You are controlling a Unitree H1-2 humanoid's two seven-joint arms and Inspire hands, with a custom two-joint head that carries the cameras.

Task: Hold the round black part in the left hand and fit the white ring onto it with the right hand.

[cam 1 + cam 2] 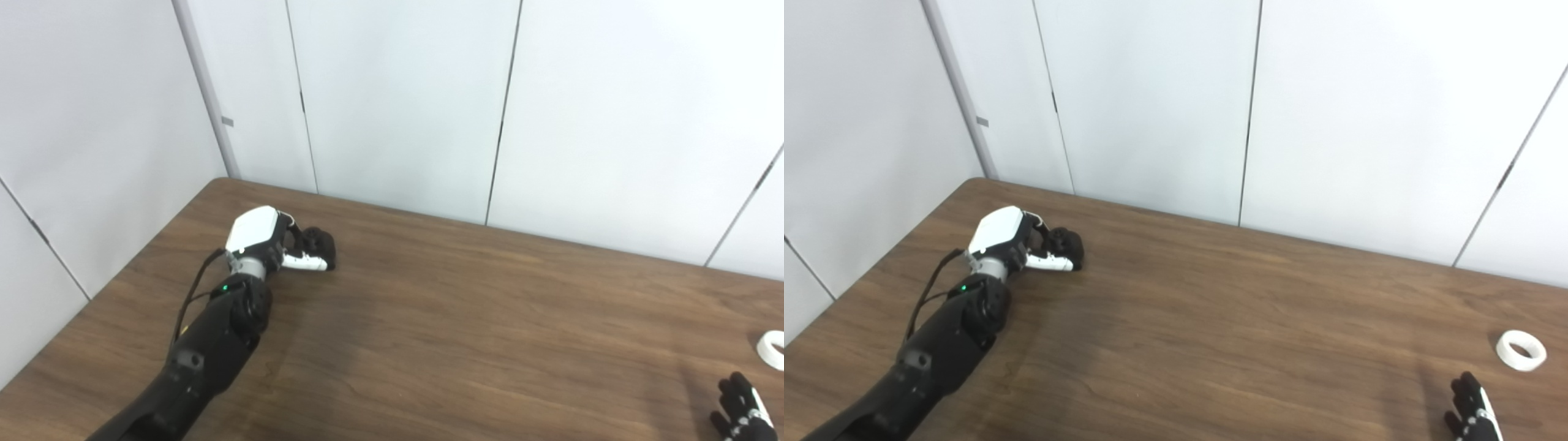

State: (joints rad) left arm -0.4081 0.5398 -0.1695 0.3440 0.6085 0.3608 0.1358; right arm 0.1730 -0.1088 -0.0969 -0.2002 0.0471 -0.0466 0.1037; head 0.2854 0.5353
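The round black part [320, 244] lies on the brown table [465, 318] at the far left. My left hand [269, 240] is closed around it, with fingers over it and the thumb [304, 263] below; the part rests at table level. It also shows in the right eye view [1067, 243]. The white ring [1521, 350] lies flat on the table at the right edge, alone. My right hand [1473, 407] is at the bottom right corner, a little short of the ring, fingers apart and empty; only its fingers show.
White wall panels [398, 104] stand close behind the table's far edge. The table's left corner [217, 180] is just beyond the left hand. A black cable [193, 294] loops beside the left forearm.
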